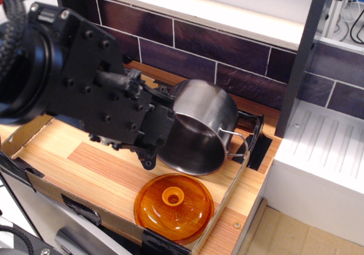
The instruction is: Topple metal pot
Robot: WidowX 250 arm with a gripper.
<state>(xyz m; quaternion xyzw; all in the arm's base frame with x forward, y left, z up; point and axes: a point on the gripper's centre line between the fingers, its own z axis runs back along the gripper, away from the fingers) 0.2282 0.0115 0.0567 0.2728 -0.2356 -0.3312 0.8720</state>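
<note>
The cardboard-edged wooden tray (68,169) leaves open board at the near left; its right wall (236,178) stands just beside the metal pot (202,127). An orange lid (173,207) lies near the front edge, just below the pot. The pot lies tipped on its side at the tray's far right, shiny, one wire handle (236,144) pointing right. The black gripper (149,132) presses against its left; whether its claw pinches the rim, I cannot tell.

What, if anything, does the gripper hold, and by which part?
The gripper appears to grip the pot at its rim, on the left side; the fingers are largely hidden, so the hold is uncertain.
</note>
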